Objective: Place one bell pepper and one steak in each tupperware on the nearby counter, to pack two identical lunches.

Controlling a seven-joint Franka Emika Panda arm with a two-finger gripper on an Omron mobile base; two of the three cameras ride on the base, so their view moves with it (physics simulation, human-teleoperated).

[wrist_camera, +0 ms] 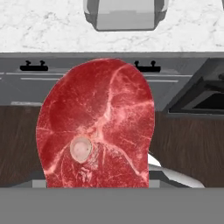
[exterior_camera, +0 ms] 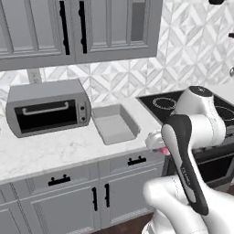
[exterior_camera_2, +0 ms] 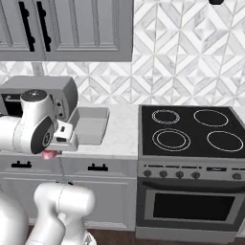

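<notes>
- The gripper [exterior_camera_2: 51, 152] hangs at the front edge of the counter [exterior_camera: 59, 153], just out over the grey cabinet fronts, on a white arm that bends down from the base.
- A raw red steak [wrist_camera: 98, 127] stands between the jaws, which are clamped on it. In the hand view the fingertips are hidden behind the meat, so the exact contact cannot be made out.
- In the hand view the slab rises broad side to the camera, long axis running up and away from the gripper, with a pale round bone low in the cut.
- From the base views a small patch of pink shows just beneath the hand.
- The tupperware [exterior_camera: 114, 122], an open grey rectangular tub with nothing visible inside, sits on the counter straight ahead of the gripper and lower than it, beyond the counter's front lip.
- In the hand view the tub [wrist_camera: 126, 15] lies directly past the top edge of the steak, nearly in line with it.
- The coming move likely calls for lifting forward over the counter edge to carry the steak above the tub.
- A toaster oven [exterior_camera: 48, 107] stands beside the tub, away from the stove [exterior_camera_2: 191, 131].
</notes>
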